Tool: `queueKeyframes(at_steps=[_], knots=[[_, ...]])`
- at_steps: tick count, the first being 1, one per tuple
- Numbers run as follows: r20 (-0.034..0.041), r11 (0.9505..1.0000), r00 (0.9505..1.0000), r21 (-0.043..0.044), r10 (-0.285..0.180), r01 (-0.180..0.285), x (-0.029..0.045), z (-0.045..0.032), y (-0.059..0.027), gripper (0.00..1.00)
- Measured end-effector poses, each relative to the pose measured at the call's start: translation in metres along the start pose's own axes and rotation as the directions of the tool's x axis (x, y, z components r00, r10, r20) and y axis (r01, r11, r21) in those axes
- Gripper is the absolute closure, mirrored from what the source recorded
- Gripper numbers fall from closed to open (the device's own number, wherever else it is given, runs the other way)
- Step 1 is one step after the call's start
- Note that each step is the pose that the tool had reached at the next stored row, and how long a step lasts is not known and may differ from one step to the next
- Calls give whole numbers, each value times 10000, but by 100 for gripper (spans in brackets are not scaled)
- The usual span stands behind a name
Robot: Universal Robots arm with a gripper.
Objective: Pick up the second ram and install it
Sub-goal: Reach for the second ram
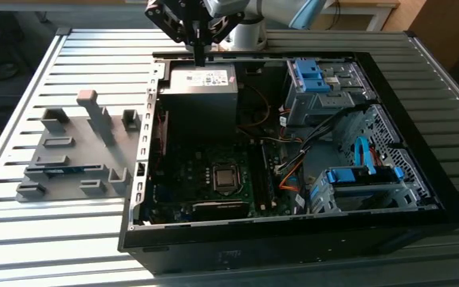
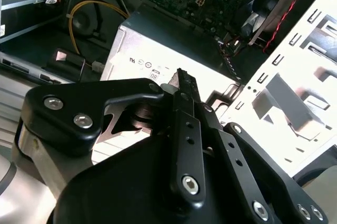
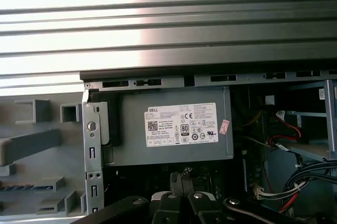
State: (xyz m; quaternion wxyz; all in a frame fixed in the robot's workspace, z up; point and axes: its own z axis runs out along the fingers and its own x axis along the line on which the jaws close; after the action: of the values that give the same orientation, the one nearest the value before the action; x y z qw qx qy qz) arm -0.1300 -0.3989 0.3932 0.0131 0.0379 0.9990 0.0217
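My gripper (image 1: pixel 200 60) hangs over the far edge of the open computer case (image 1: pixel 389 197), just above the grey power supply (image 1: pixel 201 81). Its two thin black fingers are pressed together with nothing between them, as both wrist views show (image 2: pixel 181 75) (image 3: pixel 181 179). The second ram (image 1: pixel 57 170), a slim blue-green strip, lies in a slot of the grey rack (image 1: pixel 94 128) on the table at the exterior view's left, far from the gripper. The motherboard (image 1: pixel 213 179) with its memory slots lies inside the case, nearer the camera than the power supply.
Blue drive-bay clips (image 1: pixel 309 75) and a blue bracket (image 1: pixel 357 173) sit at the case's right side, with loose cables (image 1: pixel 309 143) between them. The power supply's label (image 3: pixel 181 125) faces the first wrist view. The ribbed metal table (image 1: pixel 54 239) surrounds the case.
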Motion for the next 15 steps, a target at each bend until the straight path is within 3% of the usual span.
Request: queueKeyframes(at_steps=[15], knots=[[0,10000,10000,0,0,0,24,0,-2,89]])
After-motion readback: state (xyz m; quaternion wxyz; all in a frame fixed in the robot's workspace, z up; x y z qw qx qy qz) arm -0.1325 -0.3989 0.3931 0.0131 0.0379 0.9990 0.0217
